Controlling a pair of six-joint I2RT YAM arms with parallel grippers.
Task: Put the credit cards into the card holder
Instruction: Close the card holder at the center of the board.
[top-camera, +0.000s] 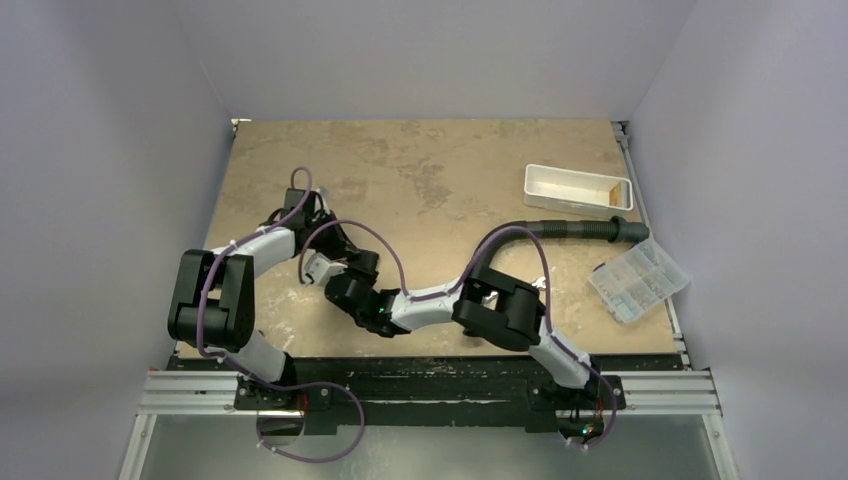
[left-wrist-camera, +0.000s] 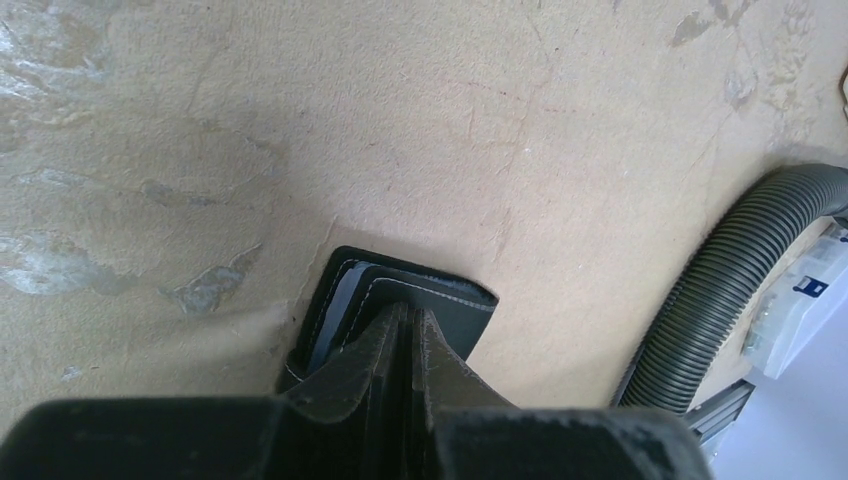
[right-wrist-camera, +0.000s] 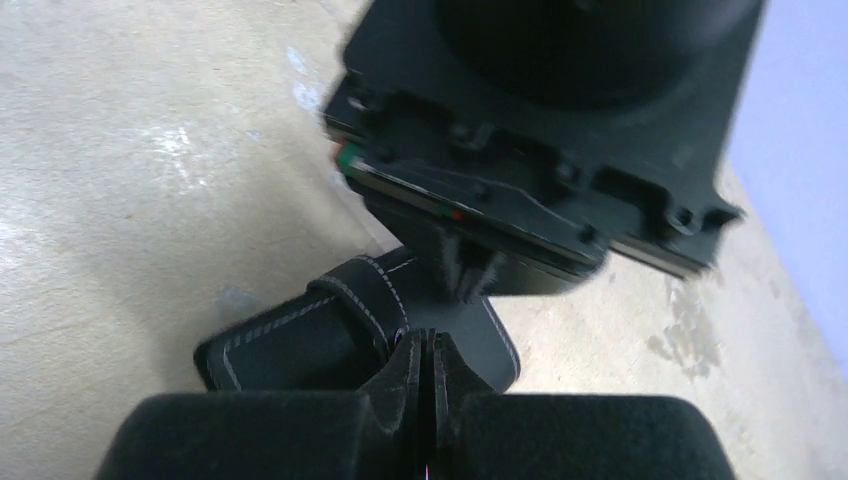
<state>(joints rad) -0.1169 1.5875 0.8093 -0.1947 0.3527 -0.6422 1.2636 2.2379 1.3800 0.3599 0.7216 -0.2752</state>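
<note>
The tan bench (top-camera: 420, 170) carries a grey ribbed hose (top-camera: 560, 229) across its right half. A white tray (top-camera: 565, 187) sits near the far right corner and a clear compartment box (top-camera: 638, 280) at the right edge. In the left wrist view, a blue mark (left-wrist-camera: 808, 286) on a pale box past the hose is too small to read.

The black stitched card holder (right-wrist-camera: 290, 345) lies left of centre, towards the near edge. The left gripper (left-wrist-camera: 402, 310) pinches one of its flaps. The right gripper (right-wrist-camera: 425, 345) has its fingers pressed together, tips at the holder's edge.

Soft, even light; faint shadows; blur across the right wrist view
</note>
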